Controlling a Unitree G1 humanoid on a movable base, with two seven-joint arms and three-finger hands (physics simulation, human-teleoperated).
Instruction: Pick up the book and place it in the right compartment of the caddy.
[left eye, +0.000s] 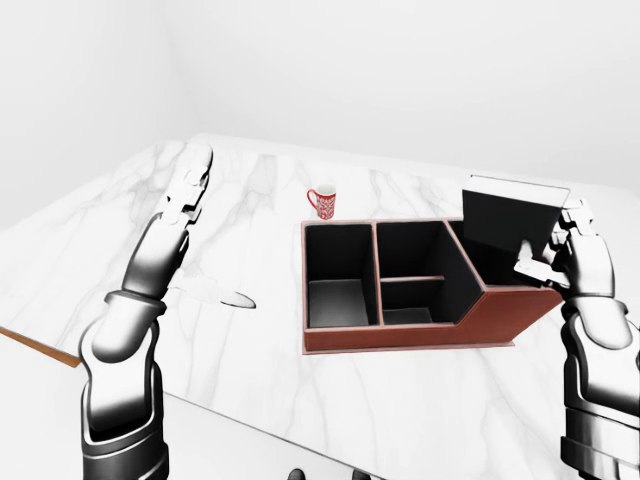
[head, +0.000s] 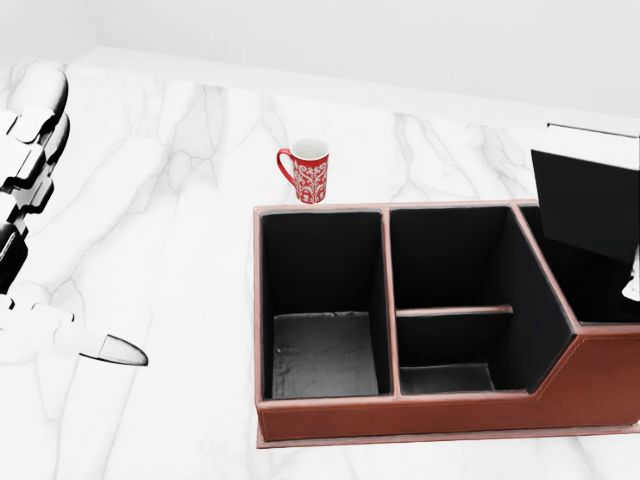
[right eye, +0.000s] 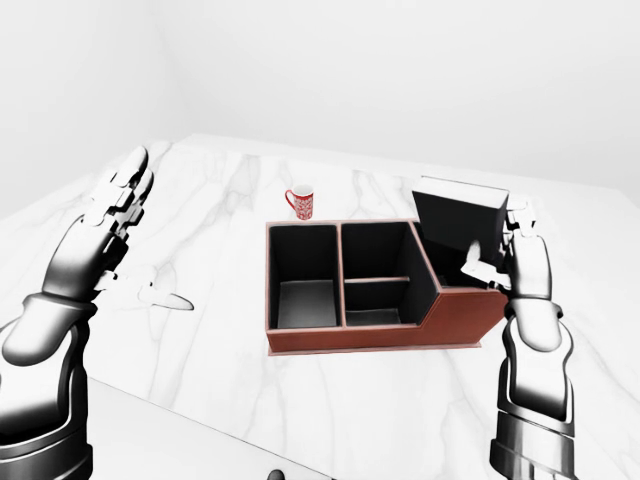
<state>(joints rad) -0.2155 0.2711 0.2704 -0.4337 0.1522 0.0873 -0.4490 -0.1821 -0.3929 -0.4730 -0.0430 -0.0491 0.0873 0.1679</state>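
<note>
My right hand (left eye: 552, 242) is shut on a black book (left eye: 503, 216) with white page edges. It holds the book upright and slightly tilted over the right compartment of the caddy (head: 400, 415), with the lower edge dipping below the rim. The caddy is brown leather with a black lining and has a left bay, a divided middle bay and a sloped right bay. At the head view's right edge the book (head: 590, 200) hides much of the right bay. My left hand (left eye: 190, 185) is raised above the marble table at the left, fingers spread and holding nothing.
A red patterned mug (head: 307, 172) stands just beyond the caddy's left bay. The marble table (left eye: 250, 400) has its near edge at the bottom of the left-eye view and a corner at the left (left eye: 40, 345).
</note>
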